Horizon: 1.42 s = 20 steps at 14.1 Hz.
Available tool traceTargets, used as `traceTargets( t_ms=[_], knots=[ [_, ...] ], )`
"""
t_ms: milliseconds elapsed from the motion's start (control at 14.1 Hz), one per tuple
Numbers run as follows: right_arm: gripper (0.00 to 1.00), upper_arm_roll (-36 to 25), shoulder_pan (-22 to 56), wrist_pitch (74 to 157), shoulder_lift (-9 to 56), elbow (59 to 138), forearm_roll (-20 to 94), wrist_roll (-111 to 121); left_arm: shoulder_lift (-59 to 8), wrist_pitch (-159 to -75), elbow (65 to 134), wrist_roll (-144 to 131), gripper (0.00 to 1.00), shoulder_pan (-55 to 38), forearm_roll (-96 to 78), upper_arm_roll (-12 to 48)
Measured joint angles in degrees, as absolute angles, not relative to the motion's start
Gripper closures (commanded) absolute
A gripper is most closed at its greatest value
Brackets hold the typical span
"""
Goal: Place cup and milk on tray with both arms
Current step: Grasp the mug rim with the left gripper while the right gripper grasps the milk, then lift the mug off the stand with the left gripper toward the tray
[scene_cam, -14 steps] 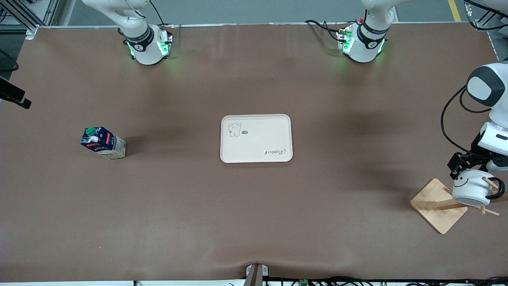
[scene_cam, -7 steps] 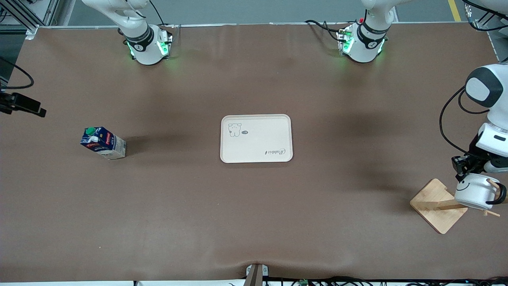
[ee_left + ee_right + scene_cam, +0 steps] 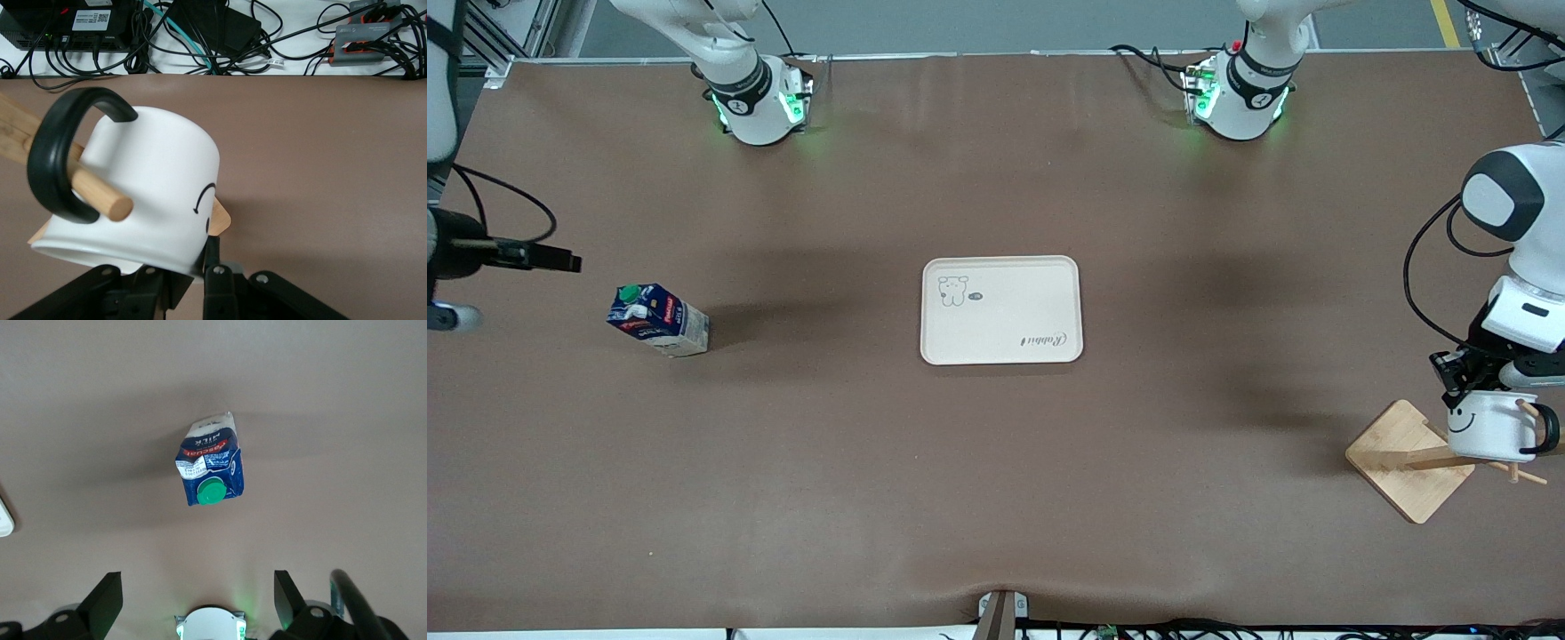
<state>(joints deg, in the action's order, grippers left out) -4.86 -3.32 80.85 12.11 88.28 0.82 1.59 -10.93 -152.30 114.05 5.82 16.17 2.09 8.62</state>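
Note:
The white smiley cup (image 3: 1489, 425) hangs by its black handle on a wooden peg (image 3: 100, 197) of the stand at the left arm's end of the table. My left gripper (image 3: 1461, 372) is shut on the cup's rim (image 3: 133, 257), one finger (image 3: 212, 257) against the outer wall. The dark-blue milk (image 3: 658, 320) with its green cap stands on the table toward the right arm's end. It also shows in the right wrist view (image 3: 212, 463). My right gripper (image 3: 538, 259) (image 3: 198, 600) is open and empty, up in the air beside the milk. The cream tray (image 3: 1001, 309) lies mid-table, empty.
The square wooden stand base (image 3: 1400, 458) sits close to the table's edge, with its post and pegs leaning over it. Cables and power boxes (image 3: 200, 27) lie off the table's edge past the cup. A corner of the tray (image 3: 3, 519) shows in the right wrist view.
My left gripper has closed on the cup, which still hangs on the peg. My right arm has come in from the table's end toward the milk.

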Motion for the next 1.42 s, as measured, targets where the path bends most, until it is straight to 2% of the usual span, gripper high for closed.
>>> traceTargets(
  t_ms=[213,640,783,996,1210,1423],
  knots=[
    [0.00,-4.61,-2.87,80.83,13.13,87.96,0.86,1.23,-9.92,-149.60,113.33,5.81,1.00,16.20,2.09,9.80],
    [0.00,-4.54,-1.10,85.08,13.19,88.00,0.87,0.33,-6.96,-135.61,108.53,4.90,1.00,16.13,2.09,14.88],
    [0.00,-4.75,-1.13,86.37,13.40,91.22,0.87,0.33,-6.61,-130.87,106.76,2.77,1.00,16.11,2.08,16.93],
    [0.00,-4.77,-1.12,93.31,13.39,97.34,0.87,0.33,-6.54,-125.55,104.84,-1.66,1.00,16.05,2.08,20.80],
    [0.00,-4.79,-1.12,97.07,12.37,101.43,0.79,0.33,-6.67,-122.79,104.72,-7.75,1.00,15.98,2.08,24.52],
    [0.00,-4.84,-1.13,105.08,10.12,107.49,0.70,0.34,-7.76,-121.36,104.76,-14.95,1.00,15.84,2.08,28.40]
  ],
)
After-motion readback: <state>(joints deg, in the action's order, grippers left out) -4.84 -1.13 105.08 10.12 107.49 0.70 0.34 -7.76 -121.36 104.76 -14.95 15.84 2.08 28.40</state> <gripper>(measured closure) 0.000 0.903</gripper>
